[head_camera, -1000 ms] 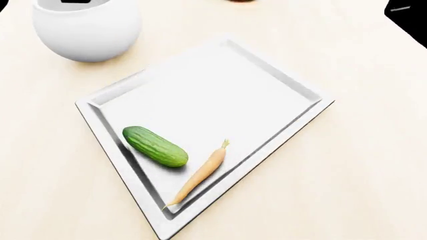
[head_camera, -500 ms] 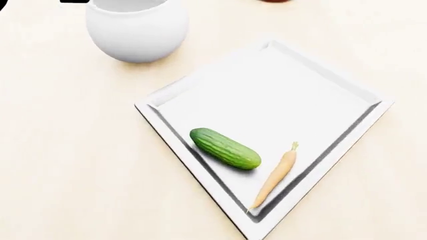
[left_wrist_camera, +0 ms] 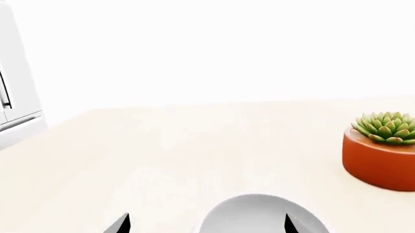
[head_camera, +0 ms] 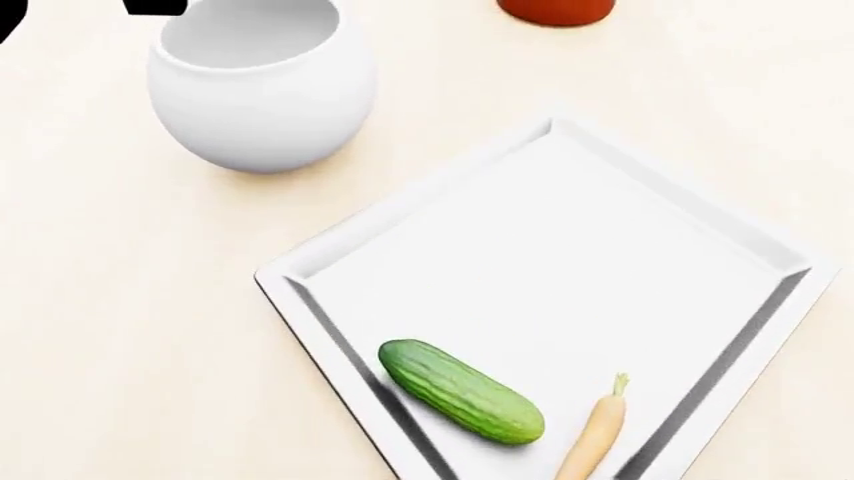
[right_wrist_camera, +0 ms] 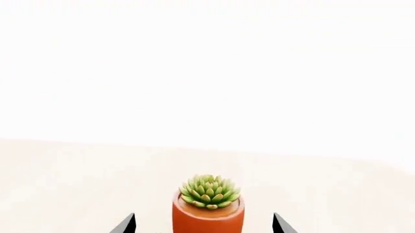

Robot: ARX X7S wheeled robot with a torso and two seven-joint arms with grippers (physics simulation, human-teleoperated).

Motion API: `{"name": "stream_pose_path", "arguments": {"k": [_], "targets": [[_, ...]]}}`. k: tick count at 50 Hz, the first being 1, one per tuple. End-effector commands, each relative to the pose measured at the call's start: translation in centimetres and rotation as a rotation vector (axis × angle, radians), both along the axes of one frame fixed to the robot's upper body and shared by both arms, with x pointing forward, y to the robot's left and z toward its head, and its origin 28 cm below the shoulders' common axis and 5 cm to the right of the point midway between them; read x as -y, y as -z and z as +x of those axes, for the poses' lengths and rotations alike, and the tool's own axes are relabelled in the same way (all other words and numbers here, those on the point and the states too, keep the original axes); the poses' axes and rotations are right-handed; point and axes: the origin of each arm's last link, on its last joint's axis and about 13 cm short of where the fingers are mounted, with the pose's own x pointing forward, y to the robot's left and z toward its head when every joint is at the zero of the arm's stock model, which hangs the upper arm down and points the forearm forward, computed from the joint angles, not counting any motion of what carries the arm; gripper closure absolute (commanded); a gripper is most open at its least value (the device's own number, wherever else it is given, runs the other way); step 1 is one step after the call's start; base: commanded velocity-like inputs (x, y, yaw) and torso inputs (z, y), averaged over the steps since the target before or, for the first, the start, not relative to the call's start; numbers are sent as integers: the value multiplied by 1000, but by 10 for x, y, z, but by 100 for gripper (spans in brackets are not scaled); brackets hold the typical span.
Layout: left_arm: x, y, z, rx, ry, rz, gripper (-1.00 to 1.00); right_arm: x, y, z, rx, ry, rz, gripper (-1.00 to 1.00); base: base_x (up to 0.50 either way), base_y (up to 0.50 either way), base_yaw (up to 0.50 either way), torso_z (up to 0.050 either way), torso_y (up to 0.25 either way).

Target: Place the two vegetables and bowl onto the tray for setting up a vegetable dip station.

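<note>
The white bowl (head_camera: pixel 260 90) stands upright on the table, apart from the far-left edge of the white tray (head_camera: pixel 561 230). On the tray's near part lie the dark-green cucumber (head_camera: pixel 461 390) and, beside it, the pale-orange carrot (head_camera: pixel 597 435), cut off by the frame edge. In the left wrist view the bowl (left_wrist_camera: pixel 259 213) shows just past my open left gripper (left_wrist_camera: pixel 206 225), nearer one fingertip (left_wrist_camera: pixel 292 224) than the other. My right gripper (right_wrist_camera: pixel 203 225) is open and holds nothing; it faces the potted succulent.
A terracotta pot with a green succulent (right_wrist_camera: pixel 209 206) stands on the table beyond the tray, at the top edge (head_camera: pixel 557 10) of the head view and to the bowl's side (left_wrist_camera: pixel 379 155). A white cabinet (left_wrist_camera: pixel 13 97) stands past the table's edge.
The head view has shifted: bowl, tray and vegetables slid right, then down in the picture, and the pot came into view. Relative to each other they have not moved.
</note>
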Motion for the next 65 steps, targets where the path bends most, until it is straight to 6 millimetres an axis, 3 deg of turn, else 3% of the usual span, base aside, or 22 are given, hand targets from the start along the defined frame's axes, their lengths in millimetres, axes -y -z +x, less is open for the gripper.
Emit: {"name": "stream_pose_path", "arguments": {"k": [1,11,18,32,46,65], "targets": [[-1,0,1,-27,-20,-4,-100,1,-2,-1,-2,23,-28,-100,0,0,0,0,0],[-5,7,12,-116,-69,-13,-100,3,1,1,-26,36,-26,-100,0,0,0,0,0],[-7,-18,26,-165,-68,54,-100,3,4,4,-46,37,-30,-100,0,0,0,0,0],[-16,-58,55,-280,-42,-48,-100,2,5,5,-61,35,-30,-100,0,0,0,0,0],[-23,-60,92,-434,-48,-73,-100,2,6,7,-68,41,-27,-100,0,0,0,0,0],[-23,-62,110,-601,-77,-211,-100,2,8,9,-73,46,-23,-100,0,0,0,0,0]]}}
